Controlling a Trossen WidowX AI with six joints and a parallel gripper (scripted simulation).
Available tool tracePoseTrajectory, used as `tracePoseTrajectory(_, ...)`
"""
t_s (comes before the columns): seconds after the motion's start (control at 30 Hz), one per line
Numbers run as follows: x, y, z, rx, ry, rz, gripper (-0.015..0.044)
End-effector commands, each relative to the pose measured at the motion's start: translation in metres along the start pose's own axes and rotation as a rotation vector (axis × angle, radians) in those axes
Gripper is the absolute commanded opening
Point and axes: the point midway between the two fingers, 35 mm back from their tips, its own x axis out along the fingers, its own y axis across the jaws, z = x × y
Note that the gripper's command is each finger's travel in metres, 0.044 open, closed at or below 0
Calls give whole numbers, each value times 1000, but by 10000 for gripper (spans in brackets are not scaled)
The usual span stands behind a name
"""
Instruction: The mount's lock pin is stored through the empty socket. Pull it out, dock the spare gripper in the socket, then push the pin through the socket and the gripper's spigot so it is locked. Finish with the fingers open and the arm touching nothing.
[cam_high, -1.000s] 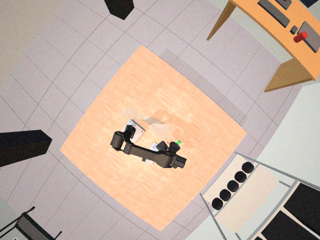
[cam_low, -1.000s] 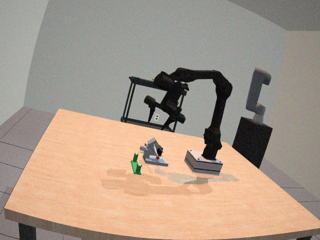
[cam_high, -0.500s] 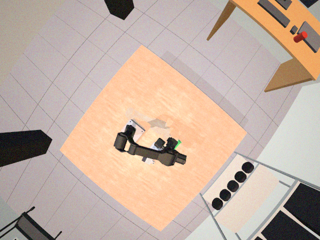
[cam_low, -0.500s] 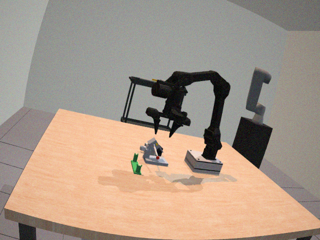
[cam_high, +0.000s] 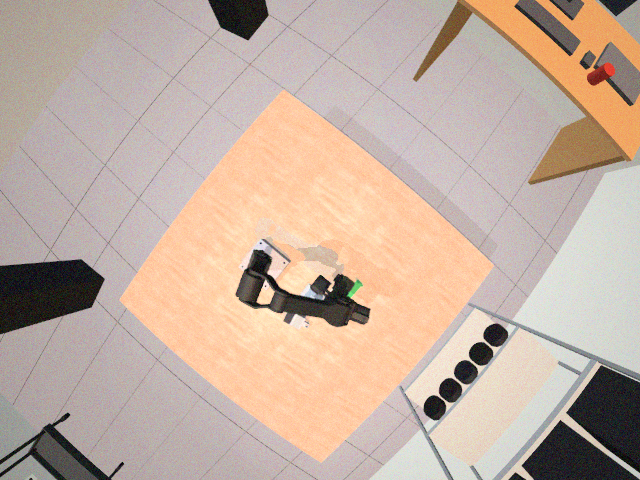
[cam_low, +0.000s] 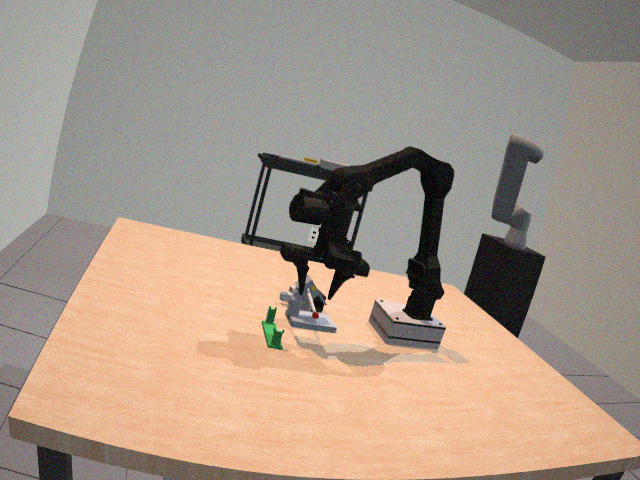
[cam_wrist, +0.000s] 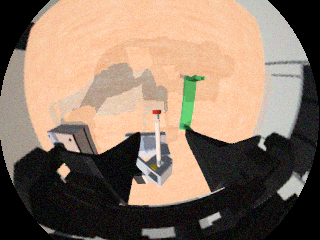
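The grey mount (cam_high: 313, 292) (cam_low: 321, 327) (cam_wrist: 161, 176) stands on the table, with a tilted upper block. The white lock pin (cam_wrist: 158, 137) slants out of that block, its red head (cam_low: 315, 315) (cam_wrist: 157, 112) at the outer end. How deep the pin sits is hidden. My gripper (cam_low: 315, 296) (cam_wrist: 163, 134) is open and points down above the mount; in the wrist view the pin shows between its fingers, with nothing gripped. A grey-white part with a dark patch (cam_high: 296, 319) shows beside the mount; I cannot tell whether it is the spare gripper.
A green bracket (cam_high: 355, 288) (cam_low: 270, 334) (cam_wrist: 188, 103) with upright ends stands close beside the mount, on the side away from the arm's base. The arm's base box (cam_high: 278, 259) (cam_low: 408, 328) (cam_wrist: 72, 140) stands on the mount's other side.
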Motion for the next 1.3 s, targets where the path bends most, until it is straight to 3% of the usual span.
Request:
tracePoseTrajectory(0.0,10,2,0,-4,-1,14,300)
tracePoseTrajectory(0.9,54,6,0,-4,-1,14,300)
tracePoseTrajectory(1.23,55,6,0,-4,-1,14,300)
tracePoseTrajectory(1.27,55,6,0,-4,-1,14,274)
